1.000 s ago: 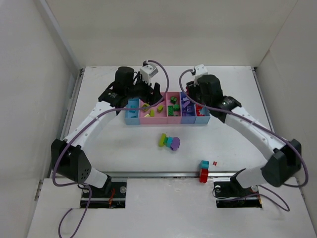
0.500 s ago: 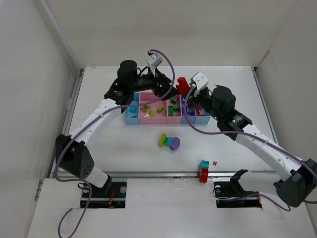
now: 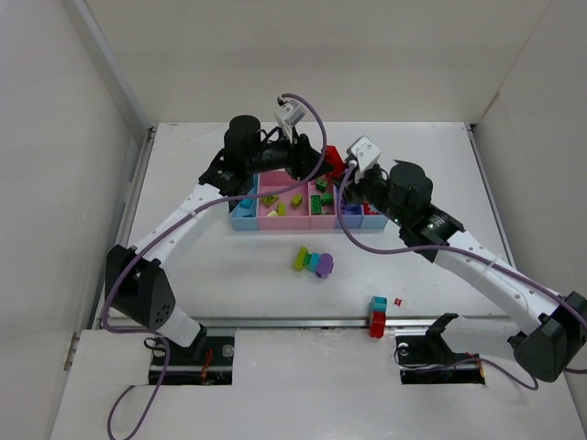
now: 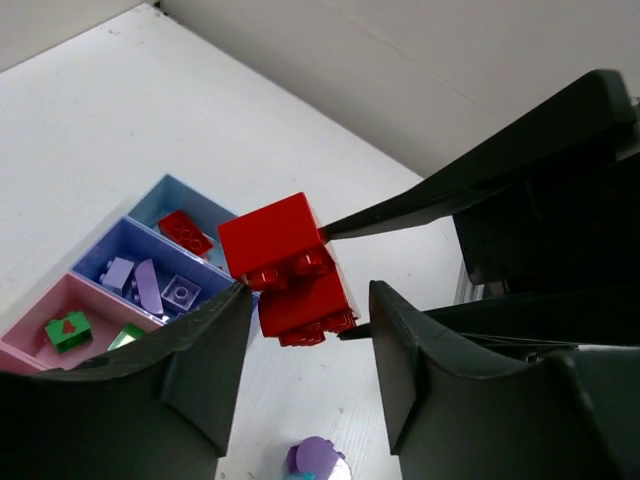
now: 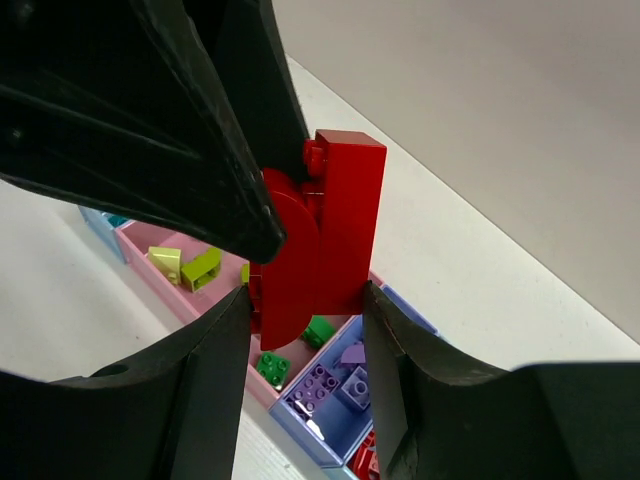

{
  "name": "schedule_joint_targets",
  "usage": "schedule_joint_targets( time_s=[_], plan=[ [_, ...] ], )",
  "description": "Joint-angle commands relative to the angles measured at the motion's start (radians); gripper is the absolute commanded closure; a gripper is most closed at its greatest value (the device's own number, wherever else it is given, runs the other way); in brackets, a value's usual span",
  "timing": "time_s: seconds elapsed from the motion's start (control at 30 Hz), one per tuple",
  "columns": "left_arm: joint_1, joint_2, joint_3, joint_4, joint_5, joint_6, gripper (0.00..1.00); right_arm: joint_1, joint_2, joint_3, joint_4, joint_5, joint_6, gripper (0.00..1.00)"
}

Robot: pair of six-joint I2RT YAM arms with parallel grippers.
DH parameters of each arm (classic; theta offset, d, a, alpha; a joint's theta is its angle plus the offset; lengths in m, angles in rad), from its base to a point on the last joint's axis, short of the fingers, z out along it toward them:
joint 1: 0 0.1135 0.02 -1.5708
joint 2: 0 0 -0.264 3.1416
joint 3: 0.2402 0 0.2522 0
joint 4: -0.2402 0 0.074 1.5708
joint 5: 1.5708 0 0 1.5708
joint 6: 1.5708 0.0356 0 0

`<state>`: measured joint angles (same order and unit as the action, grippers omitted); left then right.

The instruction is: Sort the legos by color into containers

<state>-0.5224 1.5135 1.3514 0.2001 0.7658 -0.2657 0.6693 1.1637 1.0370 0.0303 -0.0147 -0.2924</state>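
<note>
Red brick stack [image 3: 335, 158] is up in the air just behind the row of bins [image 3: 244, 220], a bit right of its middle, and both arms are on it. Right gripper [image 5: 305, 292] has it clamped, with its fingers flat against both sides of the tall piece. Left gripper [image 4: 310, 292] has a finger on either side of the lower end. One finger looks to be touching and the other shows a sliver of gap, so I honestly can't tell if it's pinching yet.

My read: these are red pieces stuck together, and the idea is to pull them apart before dropping them in. To do that well, I'd seat the left gripper on just one brick, not across the seam. Then peel by tilting rather than yanking straight, so nothing pings off the table. I'd also do the pulling right over the bins, so a dropped piece lands somewhere handy.

The light blue bin [image 4: 163, 198] at the right end of the row has a red brick [image 4: 185, 232] in it, so that's where these belong.

Plenty left to sort. A lime, cyan and purple cluster [image 3: 314, 262] sits in front of the row, and a cyan and red pair [image 3: 377, 316] lies further forward.
</note>
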Motion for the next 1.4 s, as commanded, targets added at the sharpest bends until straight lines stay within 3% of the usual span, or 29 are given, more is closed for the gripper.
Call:
schedule_joint_targets(
  time_s=[0.0, 0.23, 0.4, 0.47, 0.5, 0.6, 0.63, 0.73, 0.87, 0.9, 0.93, 0.97, 1.03, 1.13, 1.37],
  plan=[
    [-0.013, -0.003, 0.012, -0.039, -0.017, 0.046, 0.54, 0.010, -0.010, 0.040, 0.071, -0.001, 0.001, 1.00],
    [-0.013, 0.007, 0.022, -0.060, -0.048, 0.049, 0.76, 0.019, -0.010, 0.040, 0.071, -0.062, 0.001, 1.00],
    [-0.013, 0.007, 0.022, -0.060, -0.048, 0.049, 1.00, 0.019, -0.010, 0.031, 0.071, -0.096, 0.010, 1.00],
    [-0.013, 0.007, 0.022, -0.060, -0.048, 0.049, 1.00, 0.019, -0.010, 0.031, 0.071, -0.120, 0.010, 0.96],
    [-0.013, 0.007, 0.022, -0.060, -0.037, 0.062, 1.00, 0.019, -0.010, 0.031, 0.060, -0.120, 0.010, 0.63],
    [-0.013, 0.007, 0.031, -0.106, -0.013, 0.144, 1.00, 0.019, -0.010, 0.021, 0.020, -0.070, 0.001, 0.17],
    [-0.013, 0.007, 0.044, -0.128, 0.003, 0.145, 1.00, 0.019, -0.025, 0.012, 0.004, -0.070, -0.010, 0.14],
    [-0.013, -0.005, 0.055, -0.239, 0.062, 0.397, 1.00, 0.019, -0.083, 0.012, -0.091, -0.054, -0.138, 0.06],
    [-0.013, -0.045, 0.064, -0.445, 0.186, 0.860, 1.00, -0.017, -0.137, 0.030, -0.214, -0.190, -0.279, 0.06],
    [-0.013, -0.045, 0.064, -0.497, 0.217, 0.955, 1.00, -0.036, -0.137, 0.050, -0.251, -0.320, -0.292, 0.06],
    [-0.013, -0.045, 0.080, -0.545, 0.245, 1.109, 1.00, -0.075, -0.124, 0.099, -0.327, -0.382, -0.301, 0.06],
    [-0.013, -0.045, 0.089, -0.629, 0.300, 1.169, 1.00, -0.092, -0.084, 0.127, -0.367, -0.440, -0.315, 0.06],
    [-0.013, -0.035, 0.113, -0.683, 0.345, 1.239, 1.00, -0.115, -0.036, 0.181, -0.482, -0.595, -0.355, 0.06],
    [-0.013, -0.024, 0.126, -0.739, 0.386, 1.315, 1.00, -0.116, 0.048, 0.261, -0.547, -0.700, -0.401, 0.09],
    [-0.022, -0.024, 0.146, -0.830, 0.417, 1.418, 1.00, -0.116, 0.106, 0.270, -0.550, -0.777, -0.432, 0.12]
  ],
)
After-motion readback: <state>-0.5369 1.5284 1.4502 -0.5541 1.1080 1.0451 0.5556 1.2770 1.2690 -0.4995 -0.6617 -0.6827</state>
